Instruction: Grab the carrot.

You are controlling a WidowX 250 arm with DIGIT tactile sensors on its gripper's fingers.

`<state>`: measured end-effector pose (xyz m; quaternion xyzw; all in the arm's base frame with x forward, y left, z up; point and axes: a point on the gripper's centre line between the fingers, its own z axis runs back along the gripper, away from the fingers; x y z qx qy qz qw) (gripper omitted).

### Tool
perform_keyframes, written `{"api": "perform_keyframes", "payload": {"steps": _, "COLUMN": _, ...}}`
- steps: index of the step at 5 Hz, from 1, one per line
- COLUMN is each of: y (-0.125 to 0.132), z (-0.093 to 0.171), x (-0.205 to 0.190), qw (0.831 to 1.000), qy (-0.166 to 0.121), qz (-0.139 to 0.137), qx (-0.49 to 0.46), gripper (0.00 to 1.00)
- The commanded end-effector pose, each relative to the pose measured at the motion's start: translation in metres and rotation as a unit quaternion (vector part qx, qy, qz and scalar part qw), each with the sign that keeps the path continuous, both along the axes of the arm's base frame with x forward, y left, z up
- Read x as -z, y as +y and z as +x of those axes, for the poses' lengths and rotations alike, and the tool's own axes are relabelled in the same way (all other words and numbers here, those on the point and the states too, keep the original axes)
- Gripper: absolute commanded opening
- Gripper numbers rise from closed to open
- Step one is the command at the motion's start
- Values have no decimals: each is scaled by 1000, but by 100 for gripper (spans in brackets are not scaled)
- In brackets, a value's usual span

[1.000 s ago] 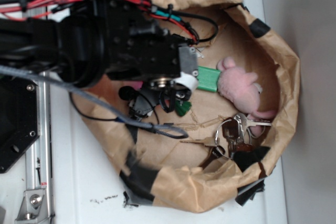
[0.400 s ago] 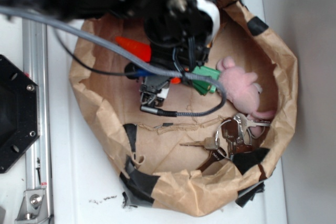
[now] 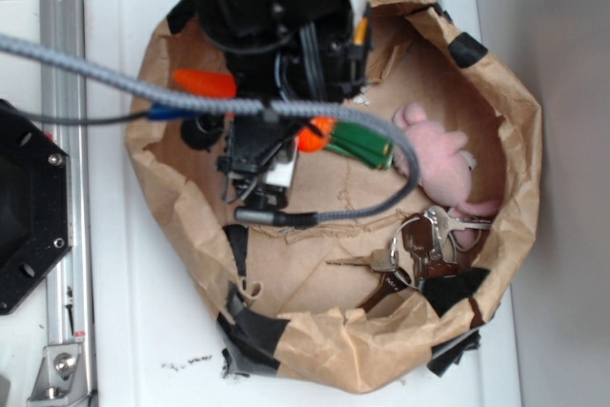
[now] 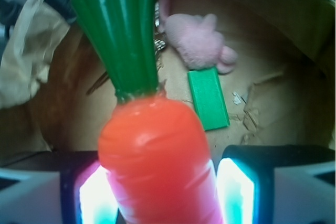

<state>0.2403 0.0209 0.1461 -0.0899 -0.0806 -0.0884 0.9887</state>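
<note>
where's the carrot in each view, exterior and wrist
Exterior: the carrot shows as a bit of orange body with its green stem pointing right, at centre, just below the black hand, mostly hidden by it, its orange tip sticking out to the left.
Wrist: the carrot fills the lower middle, clamped between the two glowing pads, stem pointing up.
Shared landmark: the pink plush toy, lying just past the stem end in the exterior view, and right of the stem in the wrist view.

The carrot [image 4: 157, 156] fills the foreground, its orange body clamped between the hand's [image 4: 160, 195] two glowing pads [image 4: 236, 195] and its green stem pointing up. Beyond the carrot, the green block [image 4: 208, 98] lies flat on the brown paper [image 4: 273, 103], touching the pink plush toy [image 4: 198, 43].
</note>
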Motion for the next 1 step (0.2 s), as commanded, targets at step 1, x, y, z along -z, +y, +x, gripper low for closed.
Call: {"api": "perform_keyframes", "payload": {"steps": 1, "y": -9, "z": 15, "x": 5, "qw": 995, "qy": -38, "qz": 20, "qx": -91, "gripper": 0}}
